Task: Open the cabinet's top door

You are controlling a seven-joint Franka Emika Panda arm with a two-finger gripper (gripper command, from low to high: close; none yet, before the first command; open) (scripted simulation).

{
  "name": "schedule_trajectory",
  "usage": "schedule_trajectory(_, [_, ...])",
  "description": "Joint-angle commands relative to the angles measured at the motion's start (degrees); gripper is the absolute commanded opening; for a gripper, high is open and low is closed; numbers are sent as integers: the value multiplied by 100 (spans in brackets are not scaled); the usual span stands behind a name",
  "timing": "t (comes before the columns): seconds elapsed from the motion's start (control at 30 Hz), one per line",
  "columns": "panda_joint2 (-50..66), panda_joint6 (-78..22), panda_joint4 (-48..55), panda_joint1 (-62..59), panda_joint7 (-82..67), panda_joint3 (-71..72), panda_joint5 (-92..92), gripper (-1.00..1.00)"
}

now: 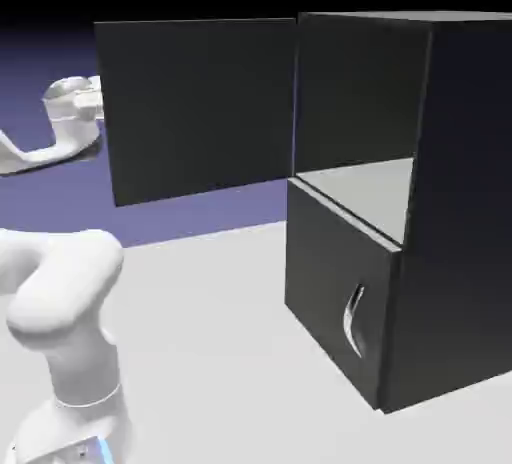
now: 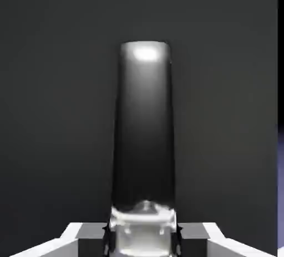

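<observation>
One top door (image 1: 200, 107) stands swung open at the cabinet (image 1: 345, 297), left of its shelf (image 1: 370, 192), in the exterior view. The panel conceals the gripper there. In the hand view, the fingers (image 2: 193, 239) grip the handle (image 2: 144, 139), whose lower end is cut off.

The cabinet (image 1: 455, 222) and its open top door (image 1: 200, 107) look smooth and matt black. Both handles, the lower (image 1: 353, 320) and the upper (image 2: 144, 123), are glossy, apparently metal. The arm (image 1: 75, 282) seems smooth, softly shiny white plastic.
</observation>
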Motion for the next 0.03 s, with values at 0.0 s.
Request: schedule_trajectory(0.0, [0, -6, 0, -1, -1, 2, -2, 100])
